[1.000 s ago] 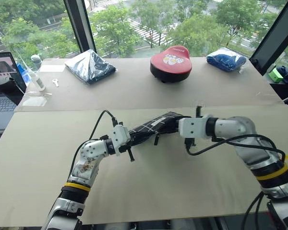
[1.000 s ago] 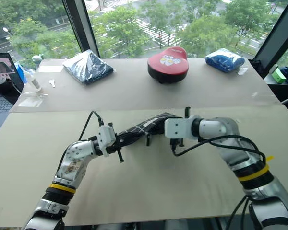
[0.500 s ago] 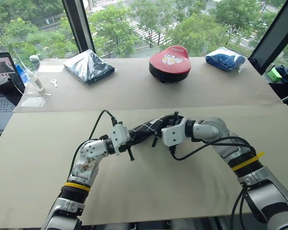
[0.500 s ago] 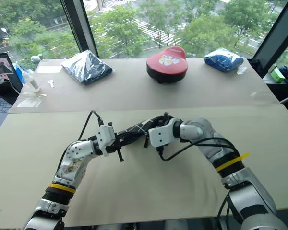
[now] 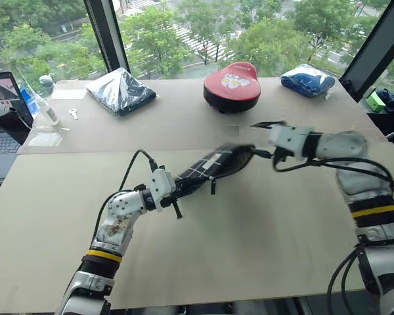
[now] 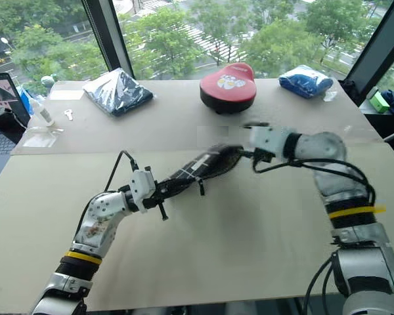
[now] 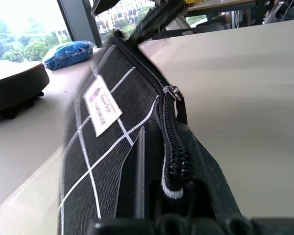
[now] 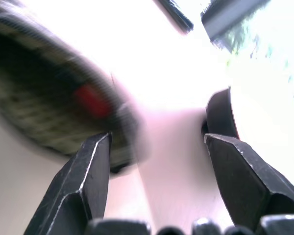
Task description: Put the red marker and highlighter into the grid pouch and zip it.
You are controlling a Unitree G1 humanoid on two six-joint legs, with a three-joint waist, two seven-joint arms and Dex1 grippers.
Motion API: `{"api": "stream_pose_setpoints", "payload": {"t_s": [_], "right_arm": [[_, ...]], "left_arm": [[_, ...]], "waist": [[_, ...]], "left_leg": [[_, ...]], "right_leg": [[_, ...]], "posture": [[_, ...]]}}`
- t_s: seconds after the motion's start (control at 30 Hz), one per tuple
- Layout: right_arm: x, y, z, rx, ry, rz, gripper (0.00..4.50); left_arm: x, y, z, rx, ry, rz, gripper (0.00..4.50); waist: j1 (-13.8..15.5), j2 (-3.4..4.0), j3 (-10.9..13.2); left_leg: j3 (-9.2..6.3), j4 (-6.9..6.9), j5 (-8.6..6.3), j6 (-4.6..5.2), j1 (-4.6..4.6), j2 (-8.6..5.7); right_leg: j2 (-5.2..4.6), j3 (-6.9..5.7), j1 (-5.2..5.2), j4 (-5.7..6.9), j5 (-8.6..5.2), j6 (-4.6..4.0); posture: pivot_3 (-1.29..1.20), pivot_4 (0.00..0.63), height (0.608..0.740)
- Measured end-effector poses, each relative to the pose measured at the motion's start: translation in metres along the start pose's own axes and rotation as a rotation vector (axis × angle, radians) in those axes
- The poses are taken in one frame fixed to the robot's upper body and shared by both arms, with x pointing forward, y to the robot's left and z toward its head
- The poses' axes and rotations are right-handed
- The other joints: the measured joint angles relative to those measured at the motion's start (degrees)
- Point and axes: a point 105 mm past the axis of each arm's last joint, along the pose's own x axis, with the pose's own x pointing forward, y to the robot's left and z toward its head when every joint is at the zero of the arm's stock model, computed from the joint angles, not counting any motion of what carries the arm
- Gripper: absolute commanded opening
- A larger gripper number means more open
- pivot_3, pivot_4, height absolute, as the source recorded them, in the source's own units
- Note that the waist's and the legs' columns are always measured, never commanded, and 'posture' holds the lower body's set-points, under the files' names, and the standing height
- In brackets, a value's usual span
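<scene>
Grid pouch [image 5: 210, 167] is held up off the table [image 5: 249, 236]; we are clamping its end with the left gripper [image 5: 174, 190], right gripper [image 8: 157, 142] spread empty. We should zip slowly.

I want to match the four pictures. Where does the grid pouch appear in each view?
Left eye view: grid pouch near the middle, its nearer end in the left gripper.
Right eye view: middle, slightly left.
Left wrist view: close up, label and zipper visible.
Right wrist view: blurred, beside one finger.
Shared landmark: red-topped round object.
</scene>
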Motion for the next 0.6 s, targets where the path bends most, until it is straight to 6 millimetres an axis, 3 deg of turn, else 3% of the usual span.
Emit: {"api": "stream_pose_setpoints", "payload": {"t_s": [0.07,0.17,0.27,0.37,0.5,0.6], "right_arm": [[-0.017,0.003,-0.002,0.174,-0.012,0.032,3.38],[-0.042,0.030,-0.016,0.393,0.018,0.133,3.38],[-0.046,0.063,-0.036,0.558,0.077,0.184,3.38],[-0.039,0.087,-0.038,0.642,0.074,0.209,3.38],[-0.010,0.114,-0.022,0.673,-0.003,0.230,3.38],[0.016,0.122,-0.014,0.687,-0.017,0.211,3.38]], "left_arm": [[0.001,0.000,0.000,0.000,-0.002,-0.002,0.00],[0.001,-0.001,0.000,0.001,-0.001,-0.009,0.00],[0.001,-0.001,0.000,0.001,-0.001,-0.012,0.00],[0.001,-0.001,0.000,0.001,-0.001,-0.015,0.00],[0.002,-0.002,0.001,0.002,-0.004,-0.024,0.00],[0.003,-0.001,0.002,0.004,-0.005,-0.032,0.00]], "waist": [[0.11,0.00,0.00],[0.46,0.00,0.00],[0.35,0.00,0.00],[0.19,0.00,0.00],[0.36,0.00,0.00],[0.33,0.00,0.00]], "left_leg": [[0.00,0.00,-0.02,0.03,0.00,0.01],[-0.03,0.00,-0.12,0.16,-0.02,0.09],[-0.01,0.02,-0.16,0.22,-0.02,0.08],[0.05,0.01,-0.15,0.21,-0.01,0.10],[0.05,0.05,-0.11,0.14,-0.01,0.14],[0.06,0.08,-0.10,0.14,-0.03,0.08]], "right_leg": [[-0.07,0.00,-0.05,-0.01,0.01,-0.01],[-0.13,-0.05,-0.05,-0.02,0.01,-0.02],[-0.22,0.02,-0.08,0.00,0.03,-0.04],[-0.21,0.07,-0.15,0.02,0.08,-0.09],[-0.14,0.03,-0.16,0.06,0.11,-0.14],[-0.14,0.04,-0.17,0.06,0.13,-0.15]], "posture": [[0.00,0.150,0.740],[0.00,0.150,0.740],[0.00,0.150,0.740],[0.00,0.150,0.740],[0.00,0.150,0.740],[0.00,0.150,0.740]]}}
